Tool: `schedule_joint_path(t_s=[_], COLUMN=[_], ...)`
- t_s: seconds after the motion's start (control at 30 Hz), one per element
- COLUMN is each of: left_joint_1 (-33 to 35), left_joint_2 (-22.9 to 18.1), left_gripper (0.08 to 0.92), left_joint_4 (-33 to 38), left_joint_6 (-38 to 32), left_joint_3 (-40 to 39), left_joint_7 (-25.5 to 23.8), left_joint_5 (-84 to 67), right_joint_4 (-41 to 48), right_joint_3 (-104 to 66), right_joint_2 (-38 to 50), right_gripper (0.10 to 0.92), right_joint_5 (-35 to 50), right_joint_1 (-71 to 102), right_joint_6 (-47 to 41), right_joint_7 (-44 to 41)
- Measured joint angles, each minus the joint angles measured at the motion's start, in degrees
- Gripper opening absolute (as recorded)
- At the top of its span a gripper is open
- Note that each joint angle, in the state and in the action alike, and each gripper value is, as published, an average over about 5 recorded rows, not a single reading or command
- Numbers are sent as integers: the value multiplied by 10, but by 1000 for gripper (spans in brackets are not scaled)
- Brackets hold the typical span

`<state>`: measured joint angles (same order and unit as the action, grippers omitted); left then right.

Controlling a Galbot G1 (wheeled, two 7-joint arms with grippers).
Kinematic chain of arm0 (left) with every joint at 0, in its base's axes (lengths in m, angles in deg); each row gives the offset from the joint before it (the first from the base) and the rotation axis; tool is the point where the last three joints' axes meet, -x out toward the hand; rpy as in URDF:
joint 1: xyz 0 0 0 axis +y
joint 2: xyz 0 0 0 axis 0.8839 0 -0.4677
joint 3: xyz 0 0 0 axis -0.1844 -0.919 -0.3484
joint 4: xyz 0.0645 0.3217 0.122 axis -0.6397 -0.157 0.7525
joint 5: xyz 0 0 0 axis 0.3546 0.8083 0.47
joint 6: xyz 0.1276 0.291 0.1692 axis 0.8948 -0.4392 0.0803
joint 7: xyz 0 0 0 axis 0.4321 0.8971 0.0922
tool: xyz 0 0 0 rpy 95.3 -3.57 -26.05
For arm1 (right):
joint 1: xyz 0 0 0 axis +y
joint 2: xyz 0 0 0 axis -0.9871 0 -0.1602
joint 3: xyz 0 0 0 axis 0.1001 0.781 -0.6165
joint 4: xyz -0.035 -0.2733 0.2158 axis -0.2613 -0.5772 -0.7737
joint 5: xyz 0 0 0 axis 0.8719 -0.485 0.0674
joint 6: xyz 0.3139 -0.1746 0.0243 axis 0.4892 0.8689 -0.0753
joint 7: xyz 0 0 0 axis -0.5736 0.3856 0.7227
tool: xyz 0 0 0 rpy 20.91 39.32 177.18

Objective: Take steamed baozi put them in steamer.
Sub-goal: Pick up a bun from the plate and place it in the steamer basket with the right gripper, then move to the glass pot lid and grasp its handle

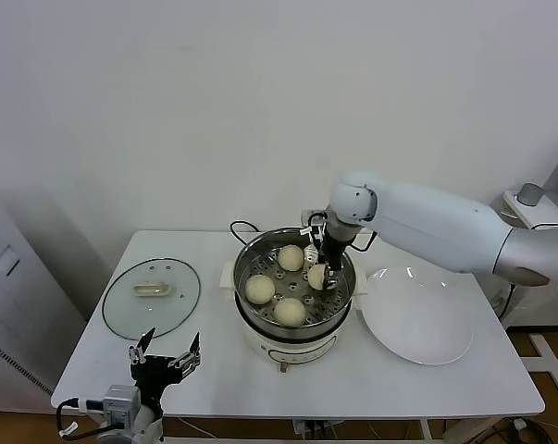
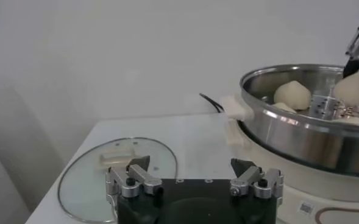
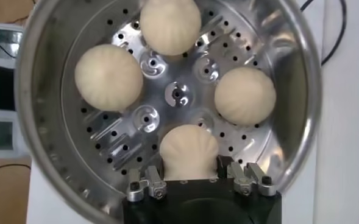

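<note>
Steel steamer at frame centre holds all four steamed baozi. Reaching in from the right, the right gripper clasps the fourth bun between narrowed jaws, just above the perforated floor. Lower left, the left gripper waits, jaws wide.

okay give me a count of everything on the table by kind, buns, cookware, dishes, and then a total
Baozi: 4, all in the steamer; the fourth baozi sits between the right gripper's fingers.
Steamer: 1
Glass lid: 1
White plate: 1
Total: 7
</note>
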<state>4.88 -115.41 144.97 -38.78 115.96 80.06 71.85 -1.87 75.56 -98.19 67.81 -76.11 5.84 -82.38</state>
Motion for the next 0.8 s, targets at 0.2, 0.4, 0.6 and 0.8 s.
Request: schedule_joint_path(t_s=[0.2,0.4,0.6,0.8], left_joint_1=[0,1,4,9], left_joint_2=[0,0,0,0], left_gripper=[823,823,823,823], left_joint_4=[1,5,6,6], left_joint_6=[0,-1,-10,-28], left_joint_3=[0,2,7,13], left_joint_7=[0,2,12,16], left_joint_5=[0,0,-1,-7], right_joint_4=[-4,-10,-20,-34], right_joint_3=[-11,-32,-87,-192], right_joint_2=[5,14,35,65], right_gripper=[634,791,822,823], right_joint_5=[-6,-4,-2,4], right_joint_1=[11,10,22,58], right_joint_6=[0,2,11,26], right_joint_7=[8,12,22,38])
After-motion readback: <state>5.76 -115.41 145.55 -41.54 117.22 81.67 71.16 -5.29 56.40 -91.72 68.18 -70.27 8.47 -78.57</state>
